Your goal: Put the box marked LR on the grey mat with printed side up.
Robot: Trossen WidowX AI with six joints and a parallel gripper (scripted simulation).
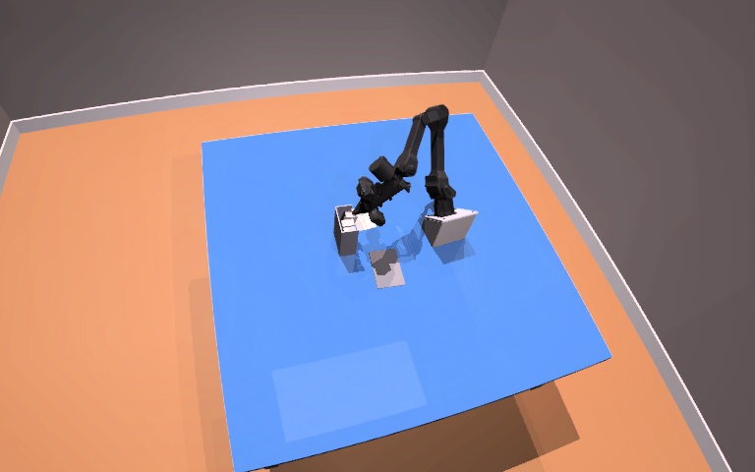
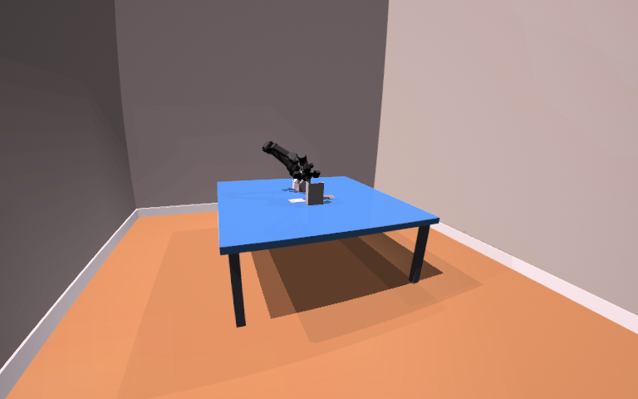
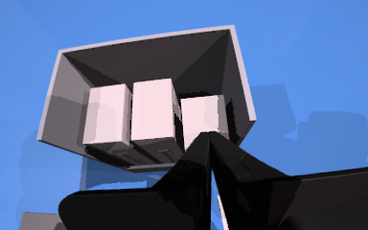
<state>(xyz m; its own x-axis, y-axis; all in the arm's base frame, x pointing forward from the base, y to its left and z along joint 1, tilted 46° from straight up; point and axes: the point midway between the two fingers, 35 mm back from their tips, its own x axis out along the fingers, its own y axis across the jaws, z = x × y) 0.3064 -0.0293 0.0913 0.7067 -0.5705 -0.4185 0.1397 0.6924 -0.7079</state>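
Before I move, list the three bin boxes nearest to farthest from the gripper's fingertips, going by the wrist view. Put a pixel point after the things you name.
1. Right-hand box [image 3: 201,114] [image 1: 349,214], partly behind the fingertips
2. Middle box [image 3: 152,110] [image 1: 347,222], between the others
3. Left-hand box [image 3: 106,115] [image 1: 349,228], at the row's far end

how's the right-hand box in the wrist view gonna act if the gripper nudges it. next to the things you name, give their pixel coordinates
The right-hand box [image 3: 198,112] looks stiff, with straight edges and flat faces, so it probably won't bend. Standing with space around it in the bin [image 3: 50,96] [image 1: 346,243] [image 2: 314,194], it may slide or tip.
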